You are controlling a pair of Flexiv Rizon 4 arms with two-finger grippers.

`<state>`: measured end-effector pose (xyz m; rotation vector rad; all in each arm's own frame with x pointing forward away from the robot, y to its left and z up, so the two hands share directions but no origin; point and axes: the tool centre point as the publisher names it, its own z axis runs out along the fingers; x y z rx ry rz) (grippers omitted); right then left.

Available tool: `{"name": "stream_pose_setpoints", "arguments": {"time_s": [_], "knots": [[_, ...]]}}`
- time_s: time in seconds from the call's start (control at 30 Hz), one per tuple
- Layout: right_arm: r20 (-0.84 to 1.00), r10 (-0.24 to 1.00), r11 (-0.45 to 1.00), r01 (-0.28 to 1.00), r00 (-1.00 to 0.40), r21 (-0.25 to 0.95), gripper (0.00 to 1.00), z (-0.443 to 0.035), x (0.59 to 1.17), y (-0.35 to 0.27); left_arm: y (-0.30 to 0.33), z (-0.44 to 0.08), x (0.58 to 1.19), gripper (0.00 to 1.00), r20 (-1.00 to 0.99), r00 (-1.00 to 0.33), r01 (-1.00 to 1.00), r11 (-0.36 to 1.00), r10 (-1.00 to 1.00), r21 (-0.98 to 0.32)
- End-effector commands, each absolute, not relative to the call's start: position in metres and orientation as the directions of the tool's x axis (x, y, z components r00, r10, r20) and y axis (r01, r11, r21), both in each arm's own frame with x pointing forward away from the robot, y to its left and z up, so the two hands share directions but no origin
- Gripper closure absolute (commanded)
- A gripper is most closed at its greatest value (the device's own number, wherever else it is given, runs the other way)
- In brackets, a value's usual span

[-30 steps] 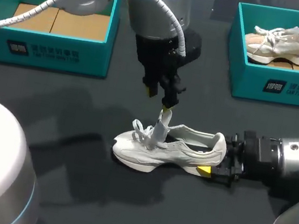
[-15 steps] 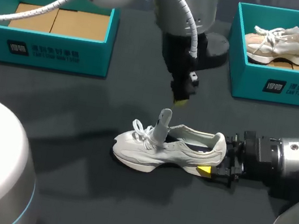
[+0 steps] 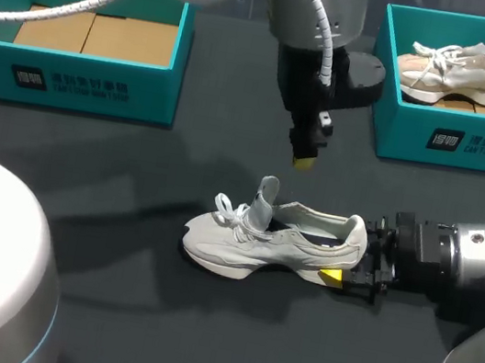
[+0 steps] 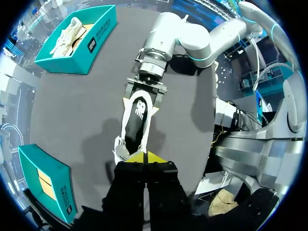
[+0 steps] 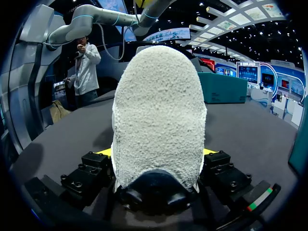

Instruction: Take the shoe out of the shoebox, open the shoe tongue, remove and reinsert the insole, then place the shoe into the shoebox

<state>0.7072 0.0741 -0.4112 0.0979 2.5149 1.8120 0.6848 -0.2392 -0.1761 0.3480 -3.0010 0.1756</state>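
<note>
The shoe [image 3: 275,238] lies on its sole in the middle of the dark surface [image 3: 197,342], toe toward my left, heel toward my right. The right hand [image 3: 351,256] comes in level from the right and is clamped on the heel, one yellow tip on the near side and the other finger behind it. In the right wrist view the pale, rough heel fills the space between the two fingers [image 5: 103,153], which press on it from both sides. The tongue [image 3: 264,206] stands upright out of the opening, with the laces [image 3: 228,209] loose just ahead of it.

Beyond the shoe, the left hand [image 3: 302,162] hangs above the opening, apart from the tongue, pointing down. In its own wrist view the yellow tips meet, clenched on nothing, with the shoe straight below.

At the far edge stand two teal boxes: the left box [image 3: 82,85] shows a cardboard floor, and the right box [image 3: 458,143] holds a second shoe [image 3: 466,70].
</note>
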Motion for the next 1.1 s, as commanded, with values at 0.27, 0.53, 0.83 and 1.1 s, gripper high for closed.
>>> {"name": "stream_pose_setpoints", "arguments": {"time_s": [0.27, 0.53, 0.83, 1.1], "knots": [[0.004, 0.075, 0.319, 0.027, -0.997, 0.948, 1.0, -0.411, 0.707, 0.074, -0.289, -0.235, 0.681, 1.0, 0.103, -0.982, -0.171, 0.98, -0.161, -0.102], [0.004, 0.075, 0.319, 0.027, -0.997, 0.948, 1.0, -0.411, 0.707, 0.074, -0.285, -0.255, 0.68, 1.0, 0.152, -0.988, -0.048, 0.994, -0.032, -0.103], [0.004, 0.075, 0.319, 0.027, -0.997, 0.948, 1.0, -0.411, 0.707, 0.074, -0.285, -0.255, 0.68, 1.0, 0.152, -0.988, -0.048, 0.994, -0.032, -0.103], [0.004, 0.075, 0.319, 0.027, -0.997, 0.948, 1.0, -0.411, 0.707, 0.074, -0.285, -0.28, 0.683, 1.0, 0.18, -0.984, -0.031, 0.99, -0.006, -0.137]]}}
